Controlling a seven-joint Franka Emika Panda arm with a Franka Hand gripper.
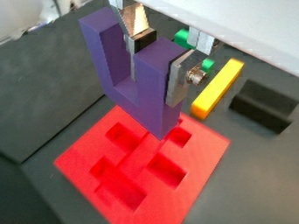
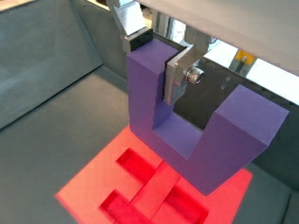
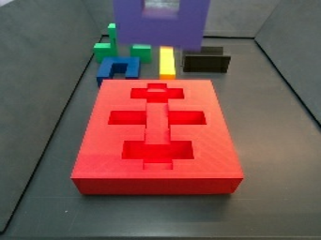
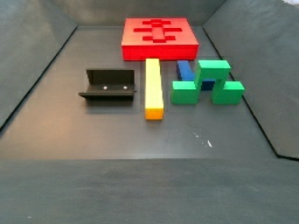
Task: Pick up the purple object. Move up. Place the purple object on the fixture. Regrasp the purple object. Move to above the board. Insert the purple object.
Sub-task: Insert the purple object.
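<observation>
Wrist views both showed the small purple plastic U-shaped block [image 1: 138,66] pinched between the flat silver fingers [image 1: 184,73] of the gripper [image 1: 158,70] — one plate pressed against the inner face of a prong [image 2: 158,87], prongs pointing upward, base downward. The block hung above the large flat red board [image 1: 146,162], over its cross- and bar-shaped recesses [image 2: 149,188], not touching it. Beyond the board lay a yellow plastic bar [image 1: 219,86], green blocks [image 1: 184,38] and the black box-like fixture [image 1: 261,105]. A side view showed the purple block [image 3: 160,21] high above the board [image 3: 156,127] — a blue U-shaped block [image 3: 118,68] beside it on the floor.
</observation>
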